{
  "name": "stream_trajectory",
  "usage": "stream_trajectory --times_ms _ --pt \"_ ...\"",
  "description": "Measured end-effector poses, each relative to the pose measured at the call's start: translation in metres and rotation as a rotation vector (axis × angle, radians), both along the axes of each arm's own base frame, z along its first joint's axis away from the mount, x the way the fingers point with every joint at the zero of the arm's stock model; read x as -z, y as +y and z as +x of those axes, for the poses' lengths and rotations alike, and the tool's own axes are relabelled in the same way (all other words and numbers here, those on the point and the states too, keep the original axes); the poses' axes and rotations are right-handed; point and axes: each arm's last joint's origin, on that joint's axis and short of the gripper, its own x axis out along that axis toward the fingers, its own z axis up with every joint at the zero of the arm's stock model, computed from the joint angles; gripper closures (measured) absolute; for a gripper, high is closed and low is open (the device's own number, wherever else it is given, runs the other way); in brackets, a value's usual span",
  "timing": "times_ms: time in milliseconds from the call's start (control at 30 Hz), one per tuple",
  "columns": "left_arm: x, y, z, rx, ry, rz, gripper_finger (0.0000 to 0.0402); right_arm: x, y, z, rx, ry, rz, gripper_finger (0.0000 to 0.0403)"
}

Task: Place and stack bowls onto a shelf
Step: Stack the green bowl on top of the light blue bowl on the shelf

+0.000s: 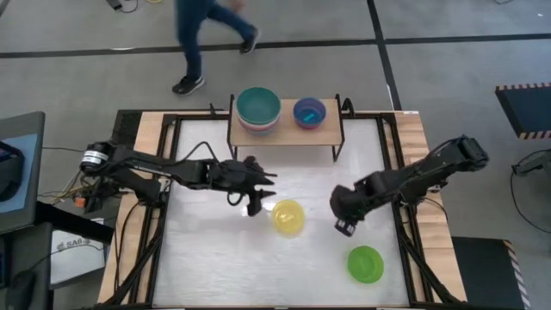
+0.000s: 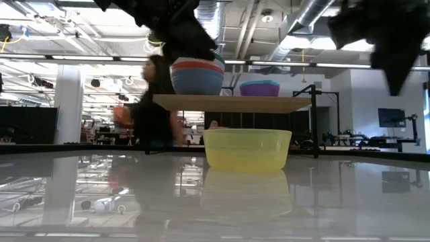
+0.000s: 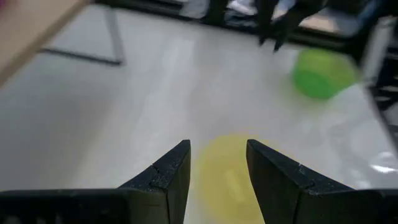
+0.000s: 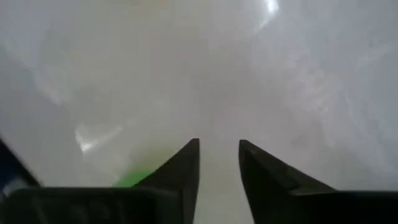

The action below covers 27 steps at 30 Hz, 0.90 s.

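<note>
I am bringing the left hand (image 1: 261, 203) toward the yellow bowl (image 1: 289, 217), which sits just right of it at mid-frame in the high view. In the left wrist view the fingers (image 3: 168, 177) are parted with the bowl showing in the gap, nothing gripped.

To do this well, I judge I should drop one finger inside the near rim and one outside, then close on the wall.

The right hand (image 1: 345, 226) is hovering right of centre over the worktop (image 1: 215, 258), fingers apart and empty, the lime green bowl (image 1: 366, 263) lying below it toward lower right.

The shelf (image 1: 286, 133) at upper centre carries a teal-topped stack (image 1: 258, 108) and a blue bowl stack (image 1: 310, 112); I reckon yellow belongs on the smaller stack.
</note>
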Motion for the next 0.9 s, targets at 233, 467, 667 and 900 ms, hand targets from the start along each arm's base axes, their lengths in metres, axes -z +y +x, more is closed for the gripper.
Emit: stream_trajectory --times_ms 233,467,667,900 --pt "0.009 -0.011 0.013 0.077 -0.043 -0.032 0.0261 0.014 0.045 -0.025 -0.17 0.078 0.12 0.0215" --pt "0.018 -0.011 0.022 0.103 -0.058 0.016 0.0261 0.035 0.07 -0.05 -0.265 0.097 0.117 0.0235" --pt "0.023 -0.013 0.037 0.119 -0.118 0.005 0.0261 0.057 0.065 -0.058 -0.191 0.119 0.065 0.0255" --pt "0.012 -0.012 0.047 0.123 -0.155 0.066 0.0264 0.074 0.064 -0.057 -0.154 0.055 0.118 0.0293"
